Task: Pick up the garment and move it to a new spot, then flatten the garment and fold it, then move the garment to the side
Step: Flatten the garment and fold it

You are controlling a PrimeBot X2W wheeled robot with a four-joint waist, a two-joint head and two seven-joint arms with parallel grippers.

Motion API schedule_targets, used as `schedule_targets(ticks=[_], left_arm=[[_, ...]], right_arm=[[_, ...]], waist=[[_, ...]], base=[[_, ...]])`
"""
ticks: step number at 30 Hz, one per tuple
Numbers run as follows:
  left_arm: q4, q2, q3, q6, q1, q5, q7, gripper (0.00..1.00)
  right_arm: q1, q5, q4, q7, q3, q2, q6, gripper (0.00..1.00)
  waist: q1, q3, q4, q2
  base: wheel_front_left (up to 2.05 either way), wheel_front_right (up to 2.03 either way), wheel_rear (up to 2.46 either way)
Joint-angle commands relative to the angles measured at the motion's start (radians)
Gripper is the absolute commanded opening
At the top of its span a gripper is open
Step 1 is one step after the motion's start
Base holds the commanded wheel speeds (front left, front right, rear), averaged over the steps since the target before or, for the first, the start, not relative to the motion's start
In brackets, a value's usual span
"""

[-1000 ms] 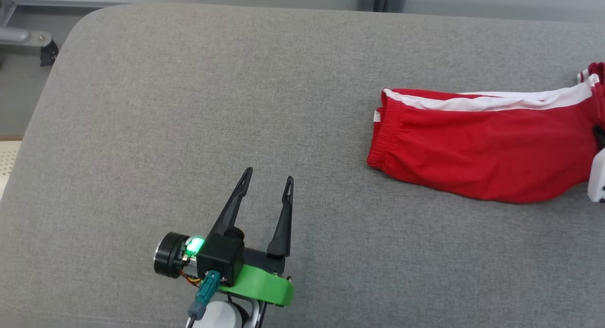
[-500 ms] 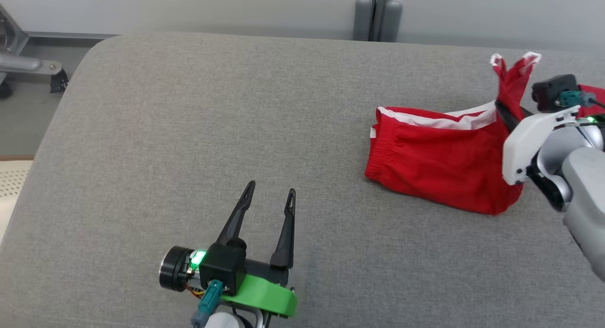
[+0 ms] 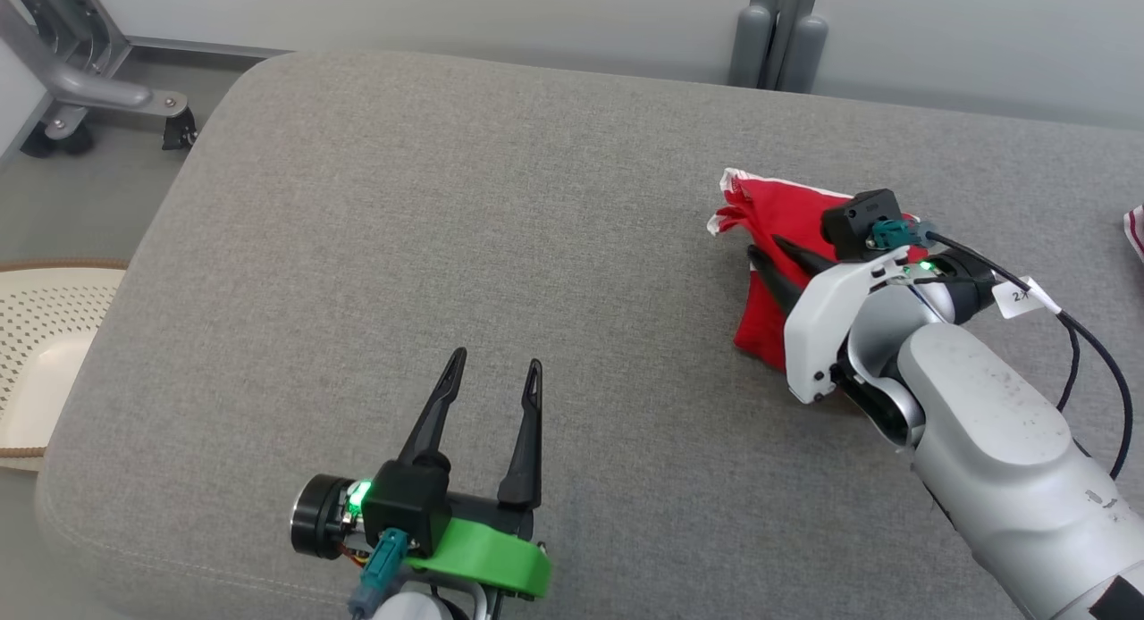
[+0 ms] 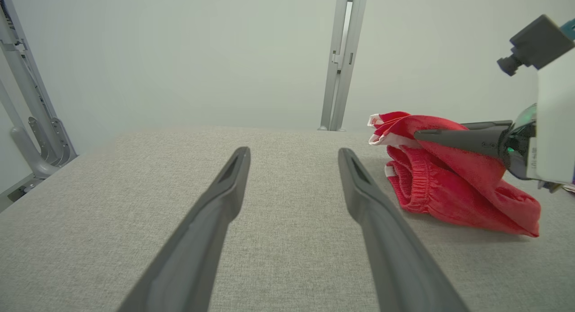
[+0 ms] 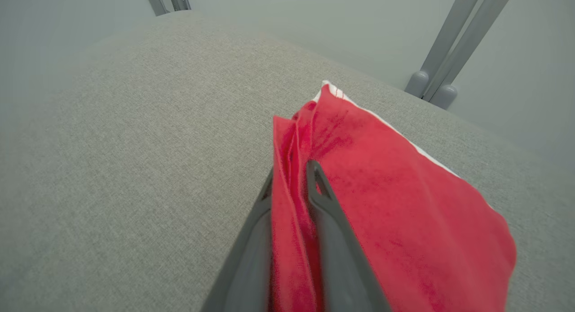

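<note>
The garment (image 3: 770, 211) is a pair of red shorts with white trim, lying doubled over itself at the right of the grey cushioned surface (image 3: 447, 227). My right gripper (image 3: 767, 249) is opening on a bunched layer of it, and red cloth (image 5: 359, 177) is still between the two fingers (image 5: 323, 199). In the left wrist view the shorts (image 4: 444, 181) lie folded to the right, elastic waistband facing me. My left gripper (image 3: 494, 363) is open above bare cushion at the lower middle, well left of the shorts, its fingers (image 4: 229, 186) holding nothing.
A perforated cream basket (image 3: 40, 334) sits beyond the cushion's left edge. A metal frame on casters (image 3: 89, 84) stands at the far left, grey posts (image 3: 778, 30) behind the cushion. Another red-and-white scrap (image 3: 1135, 227) shows at the right edge. Bare cushion spreads left and centre.
My right gripper carried the shorts' far end leftward over the waistband end, doubling the garment. The head camera shifted, so the whole picture moved. The left gripper kept its pose.
</note>
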Motion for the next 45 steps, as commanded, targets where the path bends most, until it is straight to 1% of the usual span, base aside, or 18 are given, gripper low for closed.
schedule_targets(ticks=[1,3,6,11,15,21,25,27,29,33,40,45], left_arm=[[-0.001,0.002,0.005,0.004,-0.005,-0.007,-0.003,1.0],[-0.004,0.002,0.008,0.008,-0.002,-0.007,-0.003,1.0],[-0.005,0.002,0.014,0.013,0.013,-0.012,-0.003,1.0],[-0.013,0.002,0.032,0.017,0.024,-0.009,-0.003,1.0],[-0.016,0.002,0.05,0.014,0.023,0.002,-0.003,1.0],[-0.028,0.003,0.097,0.008,0.039,0.019,-0.003,1.0],[-0.027,0.003,0.134,-0.003,0.059,0.03,-0.003,1.0],[-0.034,0.003,0.152,-0.005,0.07,0.039,-0.003,1.0],[-0.043,0.004,0.166,-0.01,0.085,0.066,-0.003,1.0],[-0.06,0.004,0.2,-0.02,0.134,0.092,-0.003,1.0],[-0.076,0.003,0.233,-0.031,0.214,0.088,-0.003,1.0],[-0.095,0.003,0.226,-0.033,0.263,0.082,-0.003,1.0]], right_arm=[[0.015,0.022,-0.021,-0.02,-0.014,0.0,-0.001,1.0],[0.026,0.035,-0.046,-0.045,-0.029,-0.007,-0.001,1.0],[0.043,0.043,-0.079,-0.082,-0.059,-0.035,-0.001,1.0],[0.094,0.042,-0.137,-0.157,-0.104,-0.103,-0.001,1.0],[0.152,0.05,-0.168,-0.219,-0.131,-0.141,-0.001,1.0],[0.243,0.057,-0.182,-0.341,-0.158,-0.149,-0.001,1.0],[0.293,0.019,-0.2,-0.391,-0.149,-0.13,-0.001,1.0],[0.323,-0.002,-0.209,-0.398,-0.156,-0.109,-0.001,1.0],[0.344,-0.032,-0.258,-0.399,-0.175,-0.081,-0.001,1.0],[0.418,-0.084,-0.317,-0.399,-0.206,-0.033,-0.001,1.0],[0.555,-0.163,-0.396,-0.399,-0.301,0.06,-0.001,1.0],[0.649,-0.197,-0.433,-0.399,-0.347,0.101,-0.001,1.0]], waist=[[0.0001,0.004,0.005,0.0],[0.0001,0.003,0.0,0.0],[0.0001,-0.005,-0.019,0.0],[0.0001,-0.016,-0.071,0.0],[0.0001,-0.02,-0.114,0.0],[0.0001,-0.026,-0.183,0.0],[0.0001,-0.04,-0.216,0.0],[0.0001,-0.048,-0.229,0.0],[0.0001,-0.055,-0.241,0.0],[0.0001,-0.071,-0.258,0.0],[0.0001,-0.121,-0.255,0.0],[0.0001,-0.155,-0.244,0.0]], base=[[0.0,0.0,0.0],[0.0,0.0,0.0],[0.0,0.0,0.0],[0.0,0.0,0.0],[0.0,0.0,0.0],[0.0,0.0,0.0],[0.0,0.0,0.0],[0.0,0.0,0.0],[0.0,0.0,0.0],[0.0,0.0,0.0],[0.0,0.0,0.0],[0.0,0.0,0.0]])
